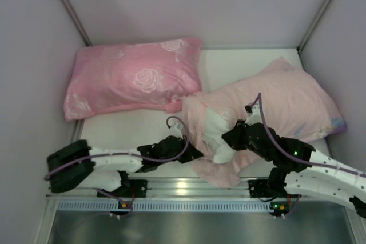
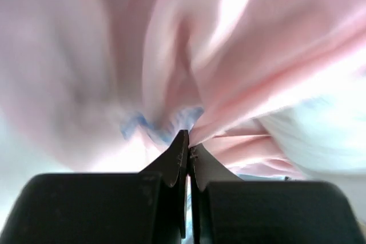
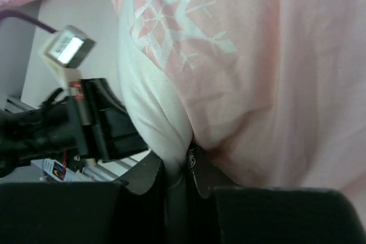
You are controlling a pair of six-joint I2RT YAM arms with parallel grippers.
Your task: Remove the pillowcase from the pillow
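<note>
Pillowcase: we find the pillowcase (image 1: 286,98) pale-pink side out on the right half of the table (image 1: 131,127), with its near-left end bunched up.
Pillow: the pillow (image 1: 216,125) sits mostly inside the case. Only a white end pokes out of the opening, near the middle of the table's front.
Long axis: we read the bundle as running from that white end, near and centre, up toward the far right. The mouth of the case faces near-left, toward the arm bases.
Left gripper: the left gripper (image 1: 193,154) is clenched on a fold of the pale pink hem, just left of the white end. Its wrist view shows the jaws pressed together with cloth pinched between them.
Right gripper: the right gripper (image 1: 235,135) is closed on the pillow's white fabric, with the pink case draped just beside the jaws.
Nearer arm: neither. Both grip at the mouth, close together, the left on the case and the right on the pillow.
Coming move: we judge that the two grips must part along the axis, not across it, so that the pillow slides out through the near-left mouth.
Bystander: the rose-patterned pillow (image 1: 131,78) lies far left, its right corner just beside the bunched end.
</note>
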